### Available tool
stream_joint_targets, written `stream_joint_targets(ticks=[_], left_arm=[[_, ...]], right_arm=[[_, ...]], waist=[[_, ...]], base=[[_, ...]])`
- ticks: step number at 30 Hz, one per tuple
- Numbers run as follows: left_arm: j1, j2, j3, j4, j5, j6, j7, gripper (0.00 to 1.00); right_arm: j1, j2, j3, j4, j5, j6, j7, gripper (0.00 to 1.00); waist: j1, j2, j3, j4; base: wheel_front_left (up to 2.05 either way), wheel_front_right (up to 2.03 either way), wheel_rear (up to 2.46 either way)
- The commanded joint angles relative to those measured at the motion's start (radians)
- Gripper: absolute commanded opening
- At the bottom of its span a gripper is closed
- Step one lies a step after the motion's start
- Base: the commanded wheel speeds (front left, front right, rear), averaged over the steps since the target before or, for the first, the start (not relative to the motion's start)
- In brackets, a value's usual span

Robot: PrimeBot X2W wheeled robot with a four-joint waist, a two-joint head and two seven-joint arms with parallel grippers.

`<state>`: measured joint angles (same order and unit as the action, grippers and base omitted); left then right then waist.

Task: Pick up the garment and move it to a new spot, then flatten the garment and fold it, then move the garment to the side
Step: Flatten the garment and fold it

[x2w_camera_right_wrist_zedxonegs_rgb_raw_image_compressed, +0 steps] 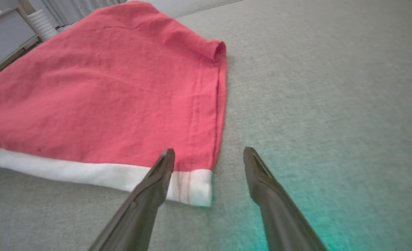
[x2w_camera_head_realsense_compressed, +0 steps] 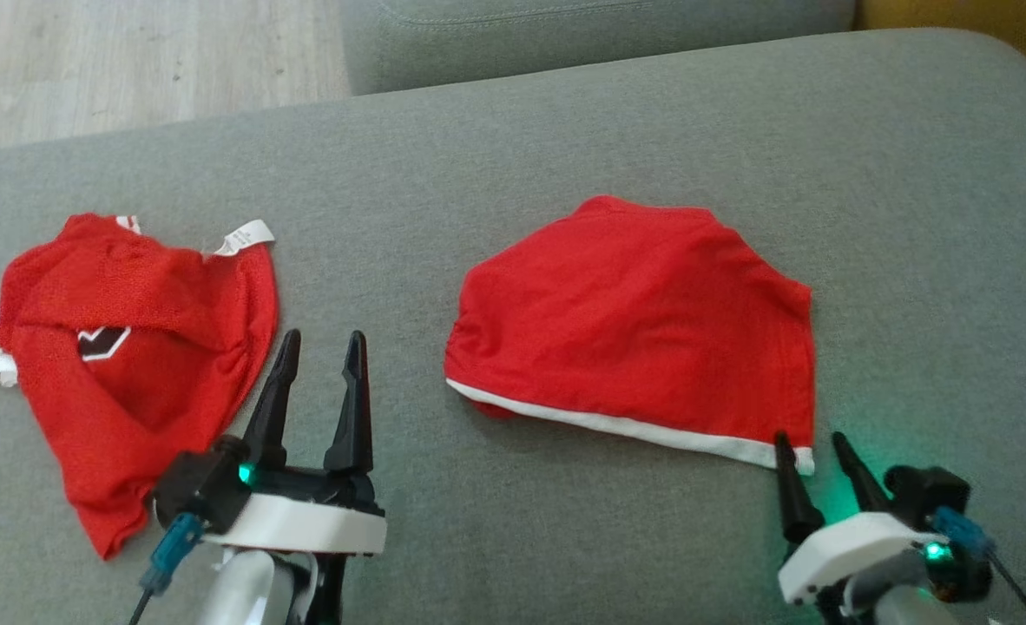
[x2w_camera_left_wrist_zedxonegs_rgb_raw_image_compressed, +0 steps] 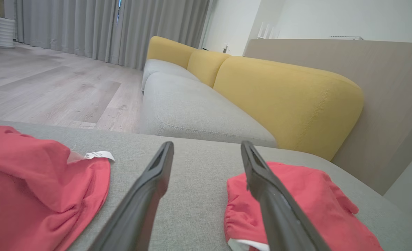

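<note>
A red garment with a white hem band (x2w_camera_head_realsense_compressed: 643,321) lies folded flat on the grey cushion, right of centre. It also appears in the left wrist view (x2w_camera_left_wrist_zedxonegs_rgb_raw_image_compressed: 307,195) and the right wrist view (x2w_camera_right_wrist_zedxonegs_rgb_raw_image_compressed: 105,87). A second red garment (x2w_camera_head_realsense_compressed: 157,295), crumpled, with a white label and a dark emblem, lies at the left (x2w_camera_left_wrist_zedxonegs_rgb_raw_image_compressed: 35,195). My left gripper (x2w_camera_head_realsense_compressed: 323,338) stands open over bare cushion between the two, holding nothing (x2w_camera_left_wrist_zedxonegs_rgb_raw_image_compressed: 206,144). My right gripper (x2w_camera_head_realsense_compressed: 810,443) is open at the folded garment's near right corner, one fingertip over the white band (x2w_camera_right_wrist_zedxonegs_rgb_raw_image_compressed: 207,151).
The grey cushion (x2w_camera_head_realsense_compressed: 565,130) spreads wide around both garments. Beyond it stand another grey seat (x2w_camera_left_wrist_zedxonegs_rgb_raw_image_compressed: 192,108) with yellow back cushions (x2w_camera_left_wrist_zedxonegs_rgb_raw_image_compressed: 282,101), wooden floor (x2w_camera_head_realsense_compressed: 131,61) at the far left, and a beige panel wall (x2w_camera_left_wrist_zedxonegs_rgb_raw_image_compressed: 383,97).
</note>
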<state>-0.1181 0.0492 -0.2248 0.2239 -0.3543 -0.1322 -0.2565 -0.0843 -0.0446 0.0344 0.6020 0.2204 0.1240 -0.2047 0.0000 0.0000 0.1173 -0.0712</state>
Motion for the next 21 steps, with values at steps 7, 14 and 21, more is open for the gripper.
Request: stream_joint_targets(ticks=[7, 14, 21], left_arm=[[-0.044, 0.001, 0.031, -0.023, -0.002, 0.002, -0.005, 1.0], [-0.038, 0.001, 0.037, -0.02, 0.0, 0.002, -0.005, 1.0], [-0.034, 0.001, 0.034, -0.013, 0.009, 0.002, -0.005, 1.0]], right_arm=[[-0.047, -0.006, 0.095, 0.042, 0.051, 0.007, 0.04, 1.0], [-0.061, -0.006, 0.106, 0.059, 0.06, 0.007, 0.04, 0.0], [-0.089, -0.006, 0.003, 0.016, 0.014, 0.007, -0.011, 0.0]], waist=[[0.0, 0.0, 0.006, 0.019], [0.0, 0.0, 0.002, 0.018], [0.0, 0.0, -0.003, 0.003]], base=[[0.0, 0.0, 0.0], [0.0, 0.0, 0.0], [0.0, 0.0, 0.0]])
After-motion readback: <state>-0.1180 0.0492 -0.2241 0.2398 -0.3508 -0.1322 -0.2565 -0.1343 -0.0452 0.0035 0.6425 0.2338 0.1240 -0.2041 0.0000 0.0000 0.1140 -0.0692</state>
